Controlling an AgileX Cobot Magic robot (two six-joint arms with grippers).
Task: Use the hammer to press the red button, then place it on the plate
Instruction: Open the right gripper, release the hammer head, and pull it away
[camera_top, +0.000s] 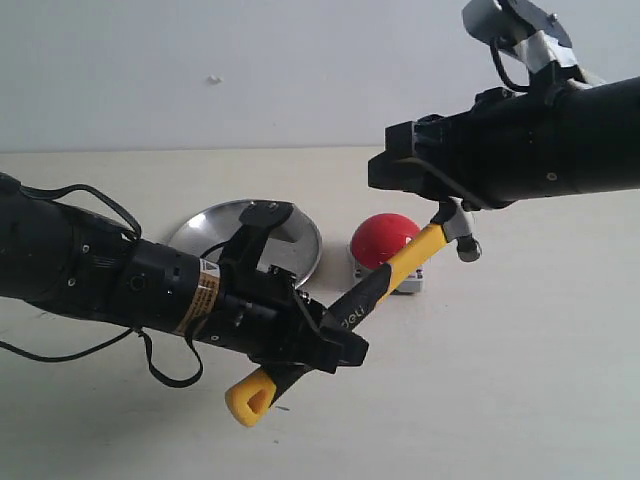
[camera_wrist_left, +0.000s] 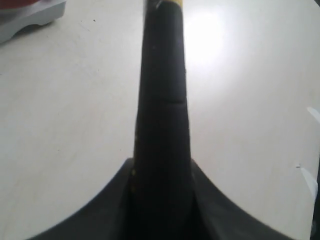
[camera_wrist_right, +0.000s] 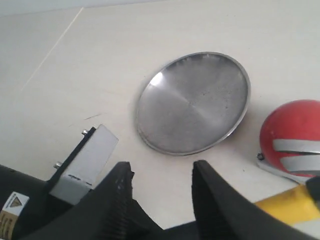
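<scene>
My left gripper (camera_top: 332, 338) is shut on the black part of the hammer (camera_top: 405, 262) handle. The hammer slants up to the right, with its yellow butt (camera_top: 250, 398) low and its steel head (camera_top: 462, 235) just right of the red button (camera_top: 385, 238). The handle crosses in front of the button. In the left wrist view the black handle (camera_wrist_left: 162, 110) fills the jaws of my left gripper (camera_wrist_left: 162, 200). The silver plate (camera_top: 295, 240) lies left of the button, partly behind my left gripper. My right gripper (camera_top: 385, 165) hovers open above the button; its view shows the plate (camera_wrist_right: 195, 102), the button (camera_wrist_right: 295, 127) and the right gripper (camera_wrist_right: 162, 172) itself, holding nothing.
The pale tabletop (camera_top: 520, 380) spreads in front and to the right. A black cable (camera_top: 165, 370) loops under the left arm. The left arm's white wrist block (camera_wrist_right: 85, 165) sits close to the right fingers.
</scene>
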